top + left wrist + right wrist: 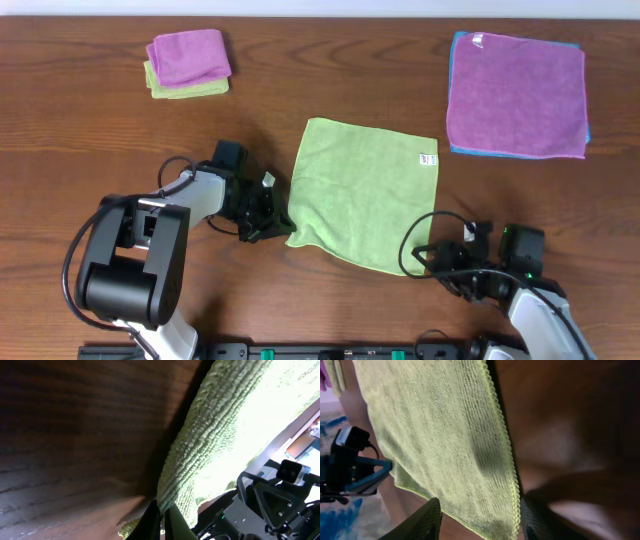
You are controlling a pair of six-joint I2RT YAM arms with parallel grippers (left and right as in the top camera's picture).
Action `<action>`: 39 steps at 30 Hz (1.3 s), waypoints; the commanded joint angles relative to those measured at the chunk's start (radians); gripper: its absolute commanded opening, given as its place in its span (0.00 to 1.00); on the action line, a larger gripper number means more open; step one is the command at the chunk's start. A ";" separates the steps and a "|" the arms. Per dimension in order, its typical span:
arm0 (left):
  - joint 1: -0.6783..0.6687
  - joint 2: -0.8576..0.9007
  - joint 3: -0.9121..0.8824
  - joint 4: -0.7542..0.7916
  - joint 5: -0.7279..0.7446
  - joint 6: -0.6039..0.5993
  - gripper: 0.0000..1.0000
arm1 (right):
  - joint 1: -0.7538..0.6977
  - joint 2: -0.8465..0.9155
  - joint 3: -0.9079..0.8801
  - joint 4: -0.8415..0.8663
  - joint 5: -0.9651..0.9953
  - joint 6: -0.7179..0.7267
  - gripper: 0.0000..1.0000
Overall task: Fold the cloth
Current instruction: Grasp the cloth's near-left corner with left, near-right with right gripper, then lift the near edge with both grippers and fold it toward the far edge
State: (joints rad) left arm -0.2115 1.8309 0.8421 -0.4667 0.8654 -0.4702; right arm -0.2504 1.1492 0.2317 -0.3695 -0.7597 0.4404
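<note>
Overhead: one green cloth [365,195] spread; one small stack [187,62], one large stack [517,93].

- A dark brown wooden table [70,130] is seen from above, with its grain running along its length.
- Beyond the far edge a narrow pale strip [300,8] is shown; whether it is wall or floor cannot be told.
- The tabletop is lit evenly from above, and only soft shadows are cast on it.
- In the right wrist view a dull sheen is caught on the wood, and a blurred blue and pale surface [340,527] is glimpsed at the lower left.
- In the left wrist view a washed-out brightness is seen past the table, with blurred orange and blue shapes [300,445] at the right edge.
</note>
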 commanded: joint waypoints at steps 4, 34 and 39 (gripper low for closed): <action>-0.005 0.013 -0.008 -0.005 0.016 0.022 0.06 | 0.035 0.103 -0.031 0.053 0.105 0.009 0.47; 0.005 -0.158 -0.007 -0.217 0.021 0.183 0.06 | 0.108 -0.105 0.002 0.048 -0.006 0.045 0.02; 0.005 -0.255 -0.007 -0.173 -0.045 0.079 0.06 | 0.108 -0.134 0.042 0.053 0.057 0.045 0.01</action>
State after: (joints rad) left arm -0.2111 1.6157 0.8410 -0.6521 0.8696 -0.3267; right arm -0.1528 1.0260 0.2359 -0.3206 -0.7341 0.4717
